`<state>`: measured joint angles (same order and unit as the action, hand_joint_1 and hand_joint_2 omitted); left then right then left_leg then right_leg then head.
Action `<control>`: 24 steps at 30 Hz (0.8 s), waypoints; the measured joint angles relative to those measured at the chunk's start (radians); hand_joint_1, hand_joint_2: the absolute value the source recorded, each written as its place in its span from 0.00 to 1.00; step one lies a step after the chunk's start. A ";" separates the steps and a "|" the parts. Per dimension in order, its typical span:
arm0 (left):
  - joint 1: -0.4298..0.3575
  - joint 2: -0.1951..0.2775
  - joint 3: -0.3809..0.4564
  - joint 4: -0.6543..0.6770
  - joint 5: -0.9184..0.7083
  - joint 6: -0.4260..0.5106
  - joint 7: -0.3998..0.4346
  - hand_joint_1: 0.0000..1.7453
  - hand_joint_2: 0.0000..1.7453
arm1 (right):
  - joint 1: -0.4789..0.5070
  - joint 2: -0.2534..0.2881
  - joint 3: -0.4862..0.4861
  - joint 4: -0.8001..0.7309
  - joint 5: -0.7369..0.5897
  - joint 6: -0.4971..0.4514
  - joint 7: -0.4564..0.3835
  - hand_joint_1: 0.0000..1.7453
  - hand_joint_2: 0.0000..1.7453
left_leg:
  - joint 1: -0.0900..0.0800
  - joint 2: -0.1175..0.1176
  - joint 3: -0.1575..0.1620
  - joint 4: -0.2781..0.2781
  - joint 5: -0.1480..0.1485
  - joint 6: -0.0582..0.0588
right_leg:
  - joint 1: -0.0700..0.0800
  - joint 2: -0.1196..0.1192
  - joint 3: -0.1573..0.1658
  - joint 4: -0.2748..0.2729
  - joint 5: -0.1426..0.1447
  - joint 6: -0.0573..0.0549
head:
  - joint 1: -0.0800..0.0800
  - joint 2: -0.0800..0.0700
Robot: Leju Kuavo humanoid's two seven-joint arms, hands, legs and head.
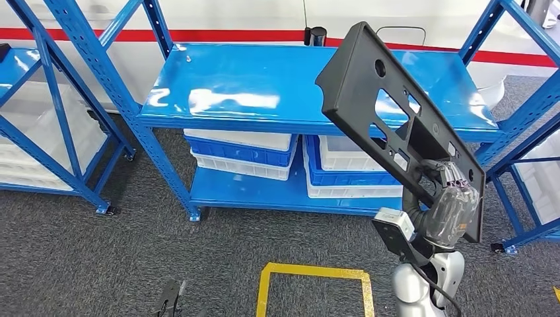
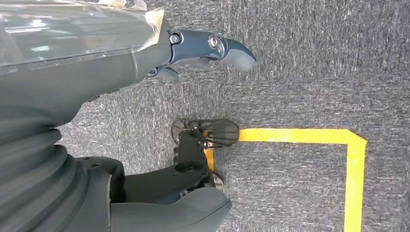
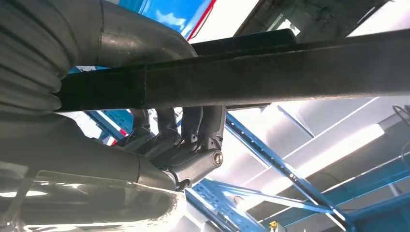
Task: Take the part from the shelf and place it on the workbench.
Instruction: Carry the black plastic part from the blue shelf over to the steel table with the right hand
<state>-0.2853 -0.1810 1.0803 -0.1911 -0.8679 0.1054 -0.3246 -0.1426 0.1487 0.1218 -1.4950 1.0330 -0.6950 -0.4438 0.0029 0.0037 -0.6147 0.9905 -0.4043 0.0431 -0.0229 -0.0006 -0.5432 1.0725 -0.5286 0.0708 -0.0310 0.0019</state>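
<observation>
We've got the black part lifted clear above the blue shelf, a long, stiff panel with cut-outs, gripped at its lower end by our right hand, fingers wrapped round its edge. Held that far out it looks likely to swing, so we'd steady it nearer the middle; our left hand hangs over the carpet, fingers apart, holding nothing.

**A:** What does the robot's body look like?

**B:** At the lower right of the head view, a silver right arm with a black cable ends in a right hand under clear plastic wrap, beside a small white-faced black box.

**A:** And the other one?

**B:** The left hand, upper left of its wrist view, has a grey ribbed cover, taped clear film, and dark blue-grey fingers with silver screws.
</observation>
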 joint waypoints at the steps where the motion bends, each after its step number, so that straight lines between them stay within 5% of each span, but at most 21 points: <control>1: 0.000 0.000 0.000 0.000 0.000 -0.001 -0.001 0.00 1.00 | 0.001 0.001 0.000 0.000 -0.002 0.000 0.000 1.00 1.00 | -0.001 -0.001 -0.005 0.004 0.004 -0.005 | 0.000 0.002 0.031 -0.049 0.010 -0.001 | -0.001 0.000; 6: 0.003 0.001 0.000 0.000 0.000 -0.001 -0.003 0.00 1.00 | 0.004 0.010 -0.006 -0.001 -0.011 0.000 -0.001 1.00 1.00 | 0.003 -0.006 -0.025 0.022 0.006 -0.036 | -0.001 0.009 0.023 -0.071 0.026 -0.036 | -0.006 0.000; 8: 0.005 0.001 0.000 0.000 0.000 -0.001 -0.003 0.00 1.00 | 0.004 0.015 -0.009 -0.002 -0.011 0.000 -0.001 1.00 1.00 | 0.007 -0.006 -0.050 0.084 -0.059 -0.047 | -0.004 0.007 0.008 -0.073 0.042 -0.056 | -0.009 0.000; 10: 0.005 0.001 0.000 0.000 0.000 -0.001 -0.003 0.00 1.00 | 0.006 0.017 -0.011 -0.002 -0.011 0.000 -0.001 1.00 1.00 | 0.008 -0.006 -0.090 0.214 -0.146 -0.054 | -0.002 0.006 -0.011 -0.072 0.057 -0.065 | -0.012 0.000; 12: 0.006 0.001 0.000 0.000 0.000 -0.001 -0.003 0.00 1.00 | 0.009 0.018 -0.013 -0.002 -0.011 0.000 -0.001 1.00 1.00 | 0.008 -0.006 -0.104 0.298 -0.177 -0.054 | 0.001 0.005 -0.030 -0.071 0.071 -0.065 | -0.013 0.000; 13: 0.006 0.001 0.000 0.000 0.000 -0.001 -0.002 0.00 1.00 | 0.011 0.018 -0.014 -0.002 -0.011 0.000 -0.001 1.00 1.00 | 0.007 -0.007 -0.080 0.282 -0.162 -0.051 | 0.002 0.005 -0.038 -0.071 0.077 -0.064 | -0.013 0.000; 15: 0.006 0.002 0.000 0.000 0.000 -0.001 -0.002 0.00 1.00 | 0.013 0.018 -0.016 -0.003 -0.011 0.000 -0.001 1.00 1.00 | 0.006 -0.008 0.014 0.161 -0.116 -0.038 | 0.004 0.006 -0.049 -0.071 0.087 -0.058 | -0.014 0.000; 16: 0.004 0.002 0.000 0.000 -0.001 -0.002 -0.002 0.00 1.00 | 0.014 0.019 -0.018 -0.004 -0.012 0.000 -0.001 1.00 1.00 | 0.004 -0.008 0.062 0.091 -0.104 -0.031 | 0.007 0.006 -0.052 -0.070 0.091 -0.054 | -0.014 0.000; 18: 0.002 0.003 0.000 0.000 -0.001 -0.002 -0.002 0.00 1.00 | 0.015 0.022 -0.020 -0.007 -0.013 0.000 -0.001 1.00 1.00 | -0.001 -0.010 0.110 0.015 -0.102 -0.023 | 0.009 0.003 -0.056 -0.070 0.100 -0.044 | -0.013 0.000; 21: 0.004 0.002 0.000 0.000 -0.001 -0.002 -0.002 0.00 1.00 | 0.018 0.024 -0.022 -0.009 -0.020 0.000 -0.001 1.00 1.00 | -0.004 -0.007 0.105 -0.007 -0.090 -0.008 | 0.010 0.000 -0.068 -0.065 0.106 -0.024 | -0.012 0.000; 24: 0.006 0.001 0.000 0.000 -0.001 -0.002 -0.004 0.00 1.00 | 0.020 0.024 -0.023 -0.010 -0.031 0.000 -0.001 1.00 1.00 | -0.001 0.000 0.084 -0.017 -0.060 0.014 | 0.010 0.001 -0.118 0.050 0.021 -0.030 | -0.005 0.000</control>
<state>-0.2796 -0.1800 1.0807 -0.1915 -0.8687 0.1037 -0.3288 -0.1223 0.1724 0.0988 -1.5055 1.0021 -0.6954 -0.4450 0.0017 0.0034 -0.5311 0.9733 -0.4648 0.0571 -0.0126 0.0001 -0.6615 1.1222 -0.5077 0.0405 -0.0359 0.0019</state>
